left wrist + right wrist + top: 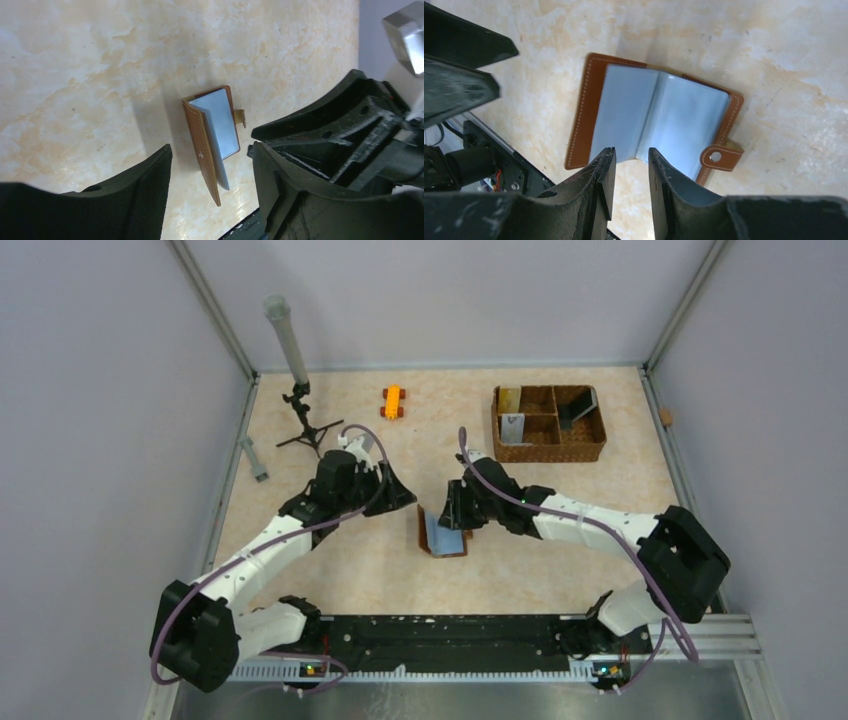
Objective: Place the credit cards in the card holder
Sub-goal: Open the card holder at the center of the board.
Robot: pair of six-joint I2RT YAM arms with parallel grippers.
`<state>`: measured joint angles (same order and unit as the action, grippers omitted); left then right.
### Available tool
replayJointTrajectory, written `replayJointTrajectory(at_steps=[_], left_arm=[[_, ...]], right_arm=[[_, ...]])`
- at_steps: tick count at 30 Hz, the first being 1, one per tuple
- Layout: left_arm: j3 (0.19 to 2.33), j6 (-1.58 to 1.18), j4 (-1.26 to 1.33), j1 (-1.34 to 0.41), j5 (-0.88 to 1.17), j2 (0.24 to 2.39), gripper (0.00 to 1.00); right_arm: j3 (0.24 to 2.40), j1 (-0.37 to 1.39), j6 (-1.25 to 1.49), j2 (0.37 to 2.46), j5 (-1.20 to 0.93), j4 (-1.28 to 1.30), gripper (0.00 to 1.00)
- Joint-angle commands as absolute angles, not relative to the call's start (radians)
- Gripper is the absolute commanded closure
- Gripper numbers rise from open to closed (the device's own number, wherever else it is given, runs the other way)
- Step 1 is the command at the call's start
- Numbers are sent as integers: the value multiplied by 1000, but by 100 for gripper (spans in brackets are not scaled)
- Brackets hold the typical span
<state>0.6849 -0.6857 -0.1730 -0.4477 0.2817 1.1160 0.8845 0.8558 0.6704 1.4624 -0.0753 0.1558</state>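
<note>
Right hand [631, 152] over open card holder [624, 105]

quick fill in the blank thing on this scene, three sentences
1. The card holder lies ____, its blue pockets facing up.
2. The credit cards stand in the woven ____ at the far right.
3. The toy car at the far edge is ____.
Missing words: open; basket; orange.

The right pincer [455, 518] hides part of the card holder [440, 538]; things in the basket [548, 452] are too small to name.
</note>
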Motion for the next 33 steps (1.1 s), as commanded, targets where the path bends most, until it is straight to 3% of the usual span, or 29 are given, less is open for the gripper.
replayJointTrajectory(at_steps=[1,13,21,33], left_arm=[[710,-704,-66,-448,356,1088,37],[738,-763,69,-492,451,1129,41],[603,-837,199,-509,468,1092,43],[378,-949,467,-558,369,1254,66]], right_arm=[[856,830,674,1468,-73,106,68],[853,803,644,1621,-271,-166,75],[910,831,631,1740,-274,-181,76],[887,832,704,1809,-191,-141,78]])
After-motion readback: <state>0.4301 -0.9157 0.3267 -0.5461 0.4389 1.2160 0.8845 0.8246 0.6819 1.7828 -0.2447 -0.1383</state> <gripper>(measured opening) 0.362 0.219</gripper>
